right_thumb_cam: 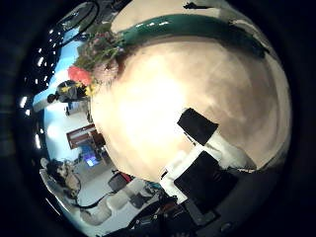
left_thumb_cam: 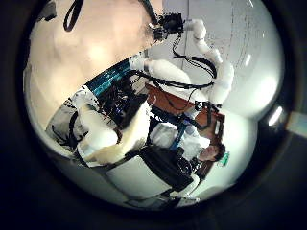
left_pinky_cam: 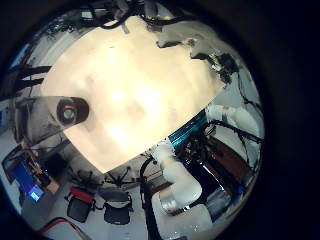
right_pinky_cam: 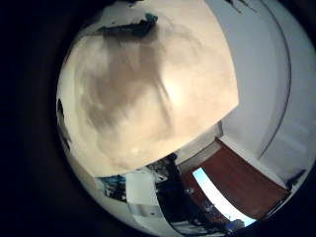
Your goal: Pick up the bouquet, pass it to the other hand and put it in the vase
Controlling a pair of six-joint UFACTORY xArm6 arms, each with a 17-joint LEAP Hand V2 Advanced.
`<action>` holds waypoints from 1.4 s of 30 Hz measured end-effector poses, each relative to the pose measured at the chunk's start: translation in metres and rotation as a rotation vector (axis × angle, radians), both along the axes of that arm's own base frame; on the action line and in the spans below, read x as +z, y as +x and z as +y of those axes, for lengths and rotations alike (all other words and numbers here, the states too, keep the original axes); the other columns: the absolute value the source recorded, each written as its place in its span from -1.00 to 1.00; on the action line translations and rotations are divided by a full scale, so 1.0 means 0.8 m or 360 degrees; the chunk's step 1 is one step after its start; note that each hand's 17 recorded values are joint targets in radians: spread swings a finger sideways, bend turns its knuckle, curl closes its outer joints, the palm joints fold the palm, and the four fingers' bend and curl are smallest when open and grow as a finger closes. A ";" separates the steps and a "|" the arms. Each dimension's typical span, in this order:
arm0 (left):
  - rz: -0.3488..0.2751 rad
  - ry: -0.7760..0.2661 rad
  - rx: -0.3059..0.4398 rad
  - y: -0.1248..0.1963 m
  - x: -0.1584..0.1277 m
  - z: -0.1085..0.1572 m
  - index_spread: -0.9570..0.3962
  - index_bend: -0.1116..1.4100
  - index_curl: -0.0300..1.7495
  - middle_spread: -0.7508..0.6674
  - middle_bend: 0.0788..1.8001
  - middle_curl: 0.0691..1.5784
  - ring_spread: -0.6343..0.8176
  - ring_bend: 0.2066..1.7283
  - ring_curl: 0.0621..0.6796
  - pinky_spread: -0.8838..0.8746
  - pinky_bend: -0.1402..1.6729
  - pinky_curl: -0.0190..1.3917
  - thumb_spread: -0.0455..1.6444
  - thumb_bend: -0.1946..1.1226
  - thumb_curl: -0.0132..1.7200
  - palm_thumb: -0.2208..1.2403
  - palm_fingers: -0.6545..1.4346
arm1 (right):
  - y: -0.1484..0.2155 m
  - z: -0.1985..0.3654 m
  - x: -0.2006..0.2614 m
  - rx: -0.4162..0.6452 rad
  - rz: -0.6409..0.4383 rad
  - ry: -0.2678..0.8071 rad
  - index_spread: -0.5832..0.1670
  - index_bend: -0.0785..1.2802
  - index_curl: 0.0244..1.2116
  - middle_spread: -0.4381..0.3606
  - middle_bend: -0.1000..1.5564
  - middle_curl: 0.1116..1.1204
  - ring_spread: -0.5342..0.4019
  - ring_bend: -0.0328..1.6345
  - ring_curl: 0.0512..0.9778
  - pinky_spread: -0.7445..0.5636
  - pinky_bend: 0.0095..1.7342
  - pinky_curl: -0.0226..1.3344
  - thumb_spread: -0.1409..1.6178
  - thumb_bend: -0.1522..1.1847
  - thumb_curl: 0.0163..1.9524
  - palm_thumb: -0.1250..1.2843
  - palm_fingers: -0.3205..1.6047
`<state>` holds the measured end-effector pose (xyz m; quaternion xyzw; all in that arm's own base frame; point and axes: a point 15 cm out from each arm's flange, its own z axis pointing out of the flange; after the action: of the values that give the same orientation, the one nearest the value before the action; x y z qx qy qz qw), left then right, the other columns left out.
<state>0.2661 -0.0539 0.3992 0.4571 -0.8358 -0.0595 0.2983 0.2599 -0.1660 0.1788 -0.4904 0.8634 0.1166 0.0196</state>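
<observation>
Over the bare table (right_thumb_cam: 168, 99), right hand (right_thumb_cam: 202, 148) holds nothing, fingers' curl cannot be told | bouquet (right_thumb_cam: 118, 44) lies flat at the table's far edge, apart from that hand, stems running along the edge | vase (left_pinky_cam: 70, 110) stands near another edge | left hand: grip cannot be told

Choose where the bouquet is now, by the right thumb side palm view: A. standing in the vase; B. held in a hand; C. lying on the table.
C: the bouquet lies on the table, with no hand around it.
</observation>
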 end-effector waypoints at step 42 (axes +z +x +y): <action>0.0036 0.0016 0.0019 0.004 -0.006 0.000 0.32 -0.61 -0.54 0.25 -0.77 -0.56 0.18 -0.25 -0.75 0.38 -0.14 -0.98 0.47 -0.73 -0.65 -0.32 -0.08 | 0.082 -0.005 -0.074 0.0037 0.0088 0.0045 -0.23 -0.58 -0.31 -0.20 -0.30 -0.38 -0.29 0.07 -0.50 0.09 -0.23 -0.85 0.28 -0.78 -0.54 0.40 0.08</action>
<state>0.2691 -0.0541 0.3942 0.4629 -0.8293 -0.0673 0.3057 0.3258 -0.1699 0.1198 -0.4968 0.8561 0.1426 0.0014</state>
